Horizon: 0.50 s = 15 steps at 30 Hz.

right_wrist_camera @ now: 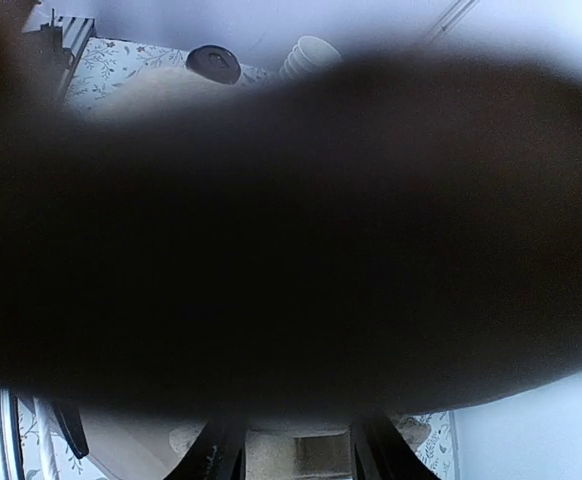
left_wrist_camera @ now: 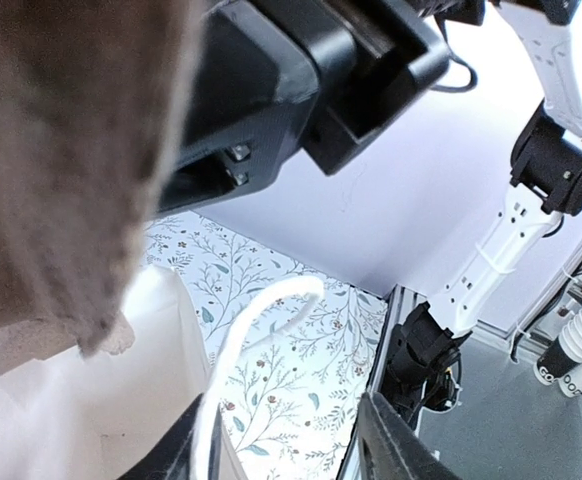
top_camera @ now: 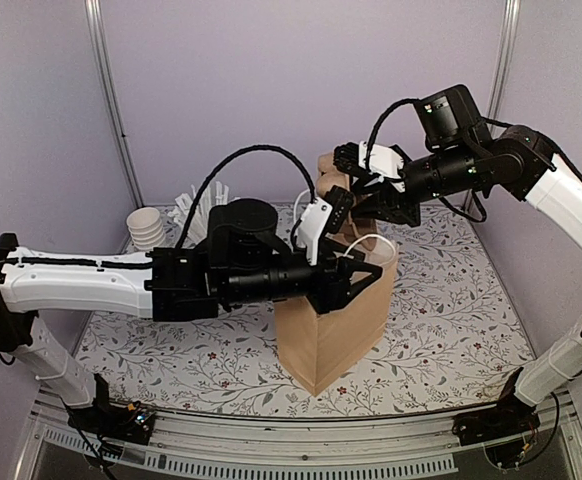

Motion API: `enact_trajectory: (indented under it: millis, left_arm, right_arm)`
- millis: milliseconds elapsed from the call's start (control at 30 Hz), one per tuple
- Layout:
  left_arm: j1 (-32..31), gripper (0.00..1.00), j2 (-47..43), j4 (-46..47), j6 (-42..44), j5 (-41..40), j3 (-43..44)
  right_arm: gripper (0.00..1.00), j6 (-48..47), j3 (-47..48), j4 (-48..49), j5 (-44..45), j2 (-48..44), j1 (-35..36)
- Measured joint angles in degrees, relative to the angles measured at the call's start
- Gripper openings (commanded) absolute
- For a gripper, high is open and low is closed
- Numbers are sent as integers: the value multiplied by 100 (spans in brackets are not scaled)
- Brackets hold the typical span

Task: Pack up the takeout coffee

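My left tool (left_wrist_camera: 281, 455) is spread, the white handle (left_wrist_camera: 261, 310) between its fingers; my right tool (top_camera: 359, 203) sits at the cardboard cup carrier, grip unclear. The coffee is hidden, can't place it. I'd close squarely on the cord, no tugging.

Left arm (top_camera: 81, 280): white shell, black joints and wrist.
Right arm (top_camera: 571, 195): white links, bulky black joints.
Cables (top_camera: 241, 155): black, ribbed, one looping above each wrist.
Left end effector (top_camera: 359, 284): black fingers, white plate behind.

robot test booth, plain lilac panel walls (top_camera: 301, 90), metal frame posts (top_camera: 111, 100), floral-covered table (top_camera: 451, 320)
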Motion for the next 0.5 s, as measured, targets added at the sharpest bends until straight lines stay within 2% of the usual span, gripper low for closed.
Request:
enact_trajectory:
  millis: [200, 500]
  left_arm:
    - [-254, 26, 0, -17, 168, -444, 0]
    - [-651, 10, 0, -17, 782, -1080, -2]
  right_arm:
    - [35, -118, 0, -129, -251, -46, 2]
    - [35, -153, 4, -374, -579, -216, 9]
